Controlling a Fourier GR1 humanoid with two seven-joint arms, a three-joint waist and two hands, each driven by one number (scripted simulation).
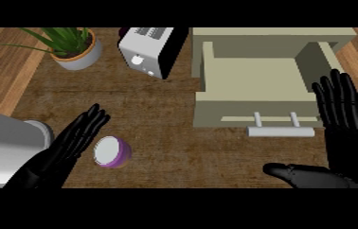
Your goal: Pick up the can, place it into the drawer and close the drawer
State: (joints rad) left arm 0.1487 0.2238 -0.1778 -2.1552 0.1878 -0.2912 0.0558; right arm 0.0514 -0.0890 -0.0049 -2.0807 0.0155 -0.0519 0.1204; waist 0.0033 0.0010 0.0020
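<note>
I am looking steeply down at a dark brown, worn-looking countertop (174, 110), which is filling most of the view, with lighter wooden boards showing along its left edge. At the upper right, a pale beige open drawer (255, 76) is sitting pulled out toward me, its shallow box lying bare inside, and a pale bar handle (281, 131) is sticking out from its front panel on two short posts. At the top middle, a silver and black toaster (150, 50) is standing tilted, just left of the drawer. At the top left, a green spiky plant in a grey round pot with an orange rim (73, 50) is resting well apart from everything else. A grey rounded object (21, 143) is showing at the left edge; I cannot tell what it is.

My right hand (335, 128) is hovering at the right edge beside the drawer's front corner, fingers straight and spread, thumb pointing left, grasping nothing. My left hand (73, 140) is reaching in from the lower left, fingers straight and released, lying just beside the can.

The small purple can with a white round top (111, 152) is standing on the counter at the lower left, outside the drawer and well apart from it.
</note>
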